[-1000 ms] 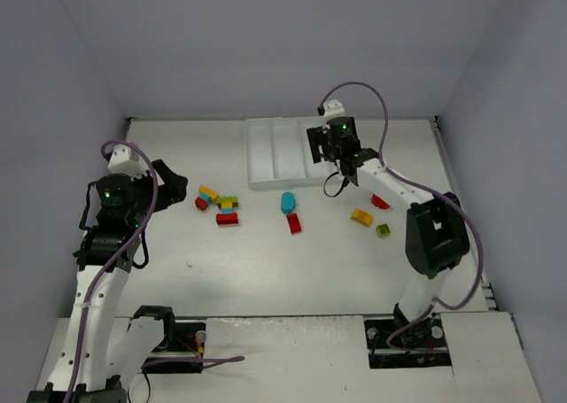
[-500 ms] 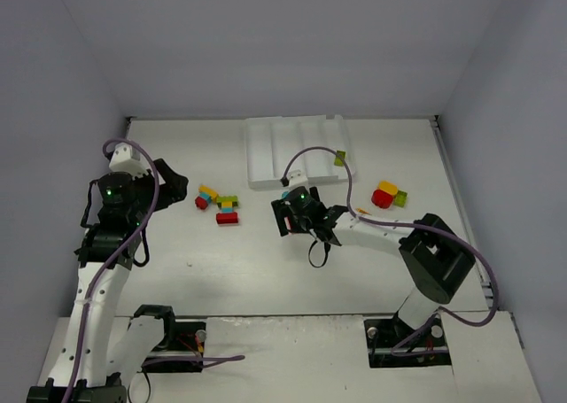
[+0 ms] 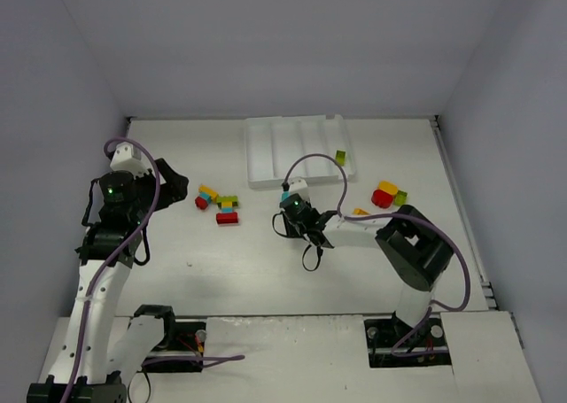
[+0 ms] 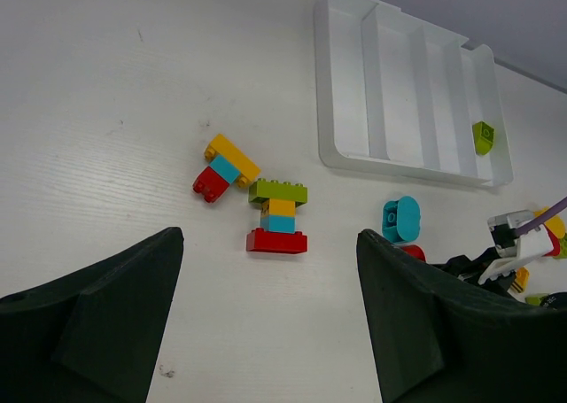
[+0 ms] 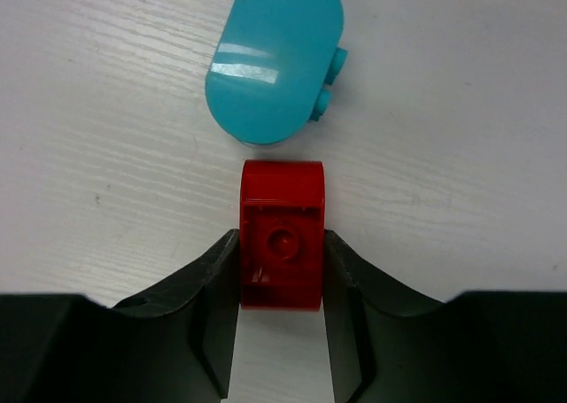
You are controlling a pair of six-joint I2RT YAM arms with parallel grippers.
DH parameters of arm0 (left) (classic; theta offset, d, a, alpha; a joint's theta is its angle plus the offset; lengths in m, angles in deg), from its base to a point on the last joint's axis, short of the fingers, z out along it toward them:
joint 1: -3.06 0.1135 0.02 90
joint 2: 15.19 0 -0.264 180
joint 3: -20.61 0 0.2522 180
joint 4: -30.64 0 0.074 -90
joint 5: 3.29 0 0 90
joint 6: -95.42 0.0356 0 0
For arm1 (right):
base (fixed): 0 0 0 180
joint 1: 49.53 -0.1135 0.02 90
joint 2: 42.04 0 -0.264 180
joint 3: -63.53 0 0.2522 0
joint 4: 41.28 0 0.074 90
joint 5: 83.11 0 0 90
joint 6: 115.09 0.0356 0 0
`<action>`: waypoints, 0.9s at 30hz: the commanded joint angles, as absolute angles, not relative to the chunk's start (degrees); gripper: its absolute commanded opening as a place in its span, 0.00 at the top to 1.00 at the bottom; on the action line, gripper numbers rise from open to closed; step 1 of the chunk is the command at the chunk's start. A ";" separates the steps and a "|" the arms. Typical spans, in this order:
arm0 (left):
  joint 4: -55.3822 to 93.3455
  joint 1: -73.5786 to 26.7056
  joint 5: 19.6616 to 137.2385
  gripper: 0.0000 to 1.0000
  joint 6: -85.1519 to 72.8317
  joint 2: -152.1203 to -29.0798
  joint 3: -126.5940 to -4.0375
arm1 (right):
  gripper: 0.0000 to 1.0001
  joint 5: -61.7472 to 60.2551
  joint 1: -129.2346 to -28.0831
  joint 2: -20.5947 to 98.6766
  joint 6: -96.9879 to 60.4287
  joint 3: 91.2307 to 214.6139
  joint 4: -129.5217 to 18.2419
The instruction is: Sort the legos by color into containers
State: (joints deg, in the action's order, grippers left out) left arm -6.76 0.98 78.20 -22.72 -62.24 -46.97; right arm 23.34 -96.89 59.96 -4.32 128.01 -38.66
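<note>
- The left gripper (image 4: 268, 236) shows as two dark fingers (image 4: 97, 323) at the near edge, standing wide apart with nothing between them.
- On the white table (image 4: 115, 84), a three-brick stack (image 4: 225, 167) lies slantwise, yellow, then cyan, then red.
- Just to its right lies a four-brick stack (image 4: 278, 217): a lime green bar farthest, then yellow, cyan and a red bar nearest.
- The white tray (image 4: 323, 84) sits far right, with four long compartments side by side.
- A green brick (image 4: 483, 137) lies in the rightmost compartment, toward its near end.
- A rounded cyan brick (image 4: 401, 219) lies near the tray.
- A red brick (image 4: 413, 251) just in front of it is mostly hidden.
- The right arm (image 4: 483, 259) reaches in beside that, carrying a white block and a purple cable.
- A yellow brick (image 4: 550, 223) sits at the right edge.
</note>
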 commanded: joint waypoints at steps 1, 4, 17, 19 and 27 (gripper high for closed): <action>-3.16 1.13 78.28 0.28 -23.23 -62.65 -48.17 | 1.00 29.30 -96.56 55.88 -4.52 126.42 -37.38; -3.07 1.13 77.92 0.28 -23.32 -62.57 -48.17 | 1.00 31.41 -94.54 50.09 -7.24 125.54 -39.48; -3.07 1.13 77.66 0.27 -23.32 -63.01 -48.17 | 0.97 19.65 -76.44 55.42 -22.72 143.19 -37.56; -3.07 1.13 77.66 0.27 -23.23 -63.09 -48.17 | 0.95 17.37 -75.11 60.49 -23.94 148.72 -36.94; -2.99 1.13 77.13 0.27 -23.23 -63.45 -48.34 | 0.91 13.40 -72.74 77.29 -26.33 163.76 -37.38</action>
State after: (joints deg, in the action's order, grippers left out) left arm -6.76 0.98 77.78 -22.72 -63.20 -46.97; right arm 15.63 -72.86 75.10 -24.21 159.37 -39.17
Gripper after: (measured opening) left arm 0.727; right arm 0.335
